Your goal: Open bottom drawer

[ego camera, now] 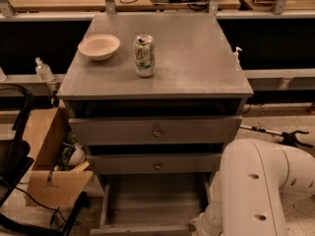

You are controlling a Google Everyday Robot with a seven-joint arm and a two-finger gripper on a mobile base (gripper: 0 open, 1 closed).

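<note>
Much of its tray showing at bottom centre of frame, shallow grey flat-fronted bottom drawer [155,200]: judged rigid, light, free-sliding, best drawn straight by its front middle; gripper only partly seen beneath bulky white robot arm [256,191] at lower right, state untellable.

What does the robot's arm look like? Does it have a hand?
The arm is smooth and white, a fat rounded tube with a bend like an elbow. It has a few small dark round holes and no cables on it. Its hand, the gripper, is only partly in view: the arm runs off the picture's bottom edge.
</note>
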